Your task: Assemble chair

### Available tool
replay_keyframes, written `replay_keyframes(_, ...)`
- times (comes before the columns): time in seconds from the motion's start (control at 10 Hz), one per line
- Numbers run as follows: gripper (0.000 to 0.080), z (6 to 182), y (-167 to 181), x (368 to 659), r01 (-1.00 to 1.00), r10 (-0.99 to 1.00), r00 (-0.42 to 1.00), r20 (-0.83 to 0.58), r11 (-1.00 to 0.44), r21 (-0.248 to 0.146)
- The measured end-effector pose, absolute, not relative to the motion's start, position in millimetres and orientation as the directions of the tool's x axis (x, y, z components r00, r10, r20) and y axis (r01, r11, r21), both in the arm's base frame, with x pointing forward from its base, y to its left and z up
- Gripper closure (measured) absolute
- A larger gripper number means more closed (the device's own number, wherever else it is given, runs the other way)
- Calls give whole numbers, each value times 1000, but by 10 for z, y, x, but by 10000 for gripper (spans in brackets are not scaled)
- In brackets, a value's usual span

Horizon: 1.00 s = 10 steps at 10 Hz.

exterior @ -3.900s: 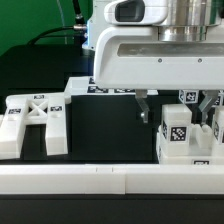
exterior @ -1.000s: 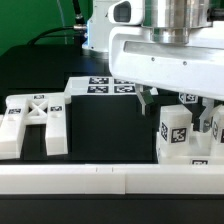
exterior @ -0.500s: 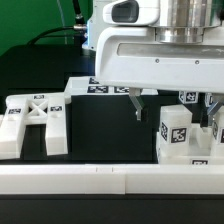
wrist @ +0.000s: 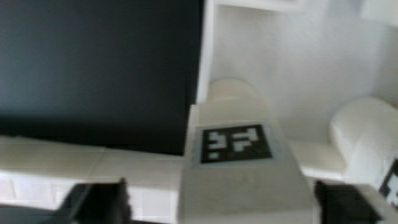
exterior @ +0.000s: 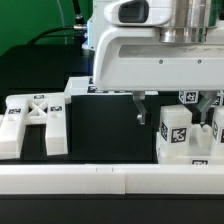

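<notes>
Black table (exterior: 100,128), exterior view's right edge: gripper (exterior: 177,112) jaws open astride tagged block (exterior: 175,135), not gripping yet. Centre, close squarely, avoid nudging neighbouring block (exterior: 219,128).

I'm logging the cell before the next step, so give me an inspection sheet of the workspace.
Surface: black table, white rail along the front.
Job's things: X-braced frame at the exterior view's left; tagged block and more parts at its right.
Clutter: nothing seen; marker board at the back.
Grippers: gripper open, straddling the tagged block.
Cables: black cable behind.
Surroundings: green backdrop.
</notes>
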<state>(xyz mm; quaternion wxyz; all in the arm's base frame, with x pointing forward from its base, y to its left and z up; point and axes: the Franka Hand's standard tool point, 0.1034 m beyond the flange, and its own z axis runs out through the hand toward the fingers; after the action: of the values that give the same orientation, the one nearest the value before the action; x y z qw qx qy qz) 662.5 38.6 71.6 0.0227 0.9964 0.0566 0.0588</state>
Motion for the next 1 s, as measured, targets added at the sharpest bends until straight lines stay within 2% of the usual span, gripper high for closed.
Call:
replay_keyframes(0.1, 475, 716, 389, 6625, 70, 75, 990, 117, -997, 45)
replay_keyframes(0.2, 475, 715, 386, 6624, 70, 75, 990, 117, -997, 46)
replay_keyframes(0.3, 509, 715, 386, 6624, 56, 61, 991, 117, -997, 44)
replay_keyframes(0.5, 509, 715, 386, 6624, 12, 17, 993, 119, -999, 39)
replay_keyframes(1.0, 509, 708, 332, 6617, -347, -345, 931, 121, -938, -3)
